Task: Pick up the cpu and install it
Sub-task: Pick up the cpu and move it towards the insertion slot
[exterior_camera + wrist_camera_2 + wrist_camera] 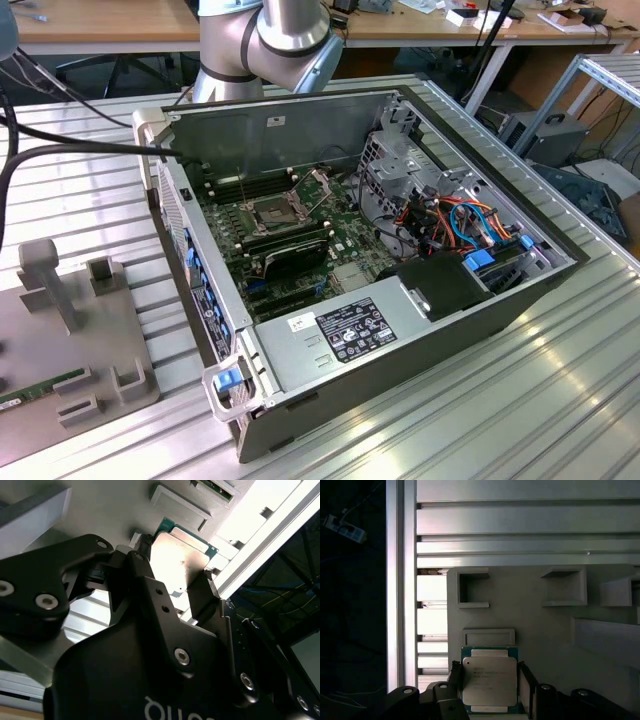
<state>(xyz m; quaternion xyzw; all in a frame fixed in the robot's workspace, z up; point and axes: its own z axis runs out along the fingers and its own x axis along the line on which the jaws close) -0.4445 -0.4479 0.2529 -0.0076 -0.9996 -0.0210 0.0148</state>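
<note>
The cpu (489,681) is a flat square chip with a dull silver face on a green edge. It is held above the edge of a grey holder plate (545,635), just beside a raised rectangular frame (488,637). My gripper (490,676) has one black finger against each side of the chip, and the second wrist view shows the cpu (181,555) between the same fingers (145,555). In the exterior view the dark socket (272,211) sits in the open computer case with its metal frame hinged up.
The holder plate (90,345) lies on the ribbed aluminium table at the exterior view's left, with upright posts and a green memory stick (40,385). The open case (400,300) holds the motherboard, cables and a power supply. The arm's base (265,40) stands behind the case.
</note>
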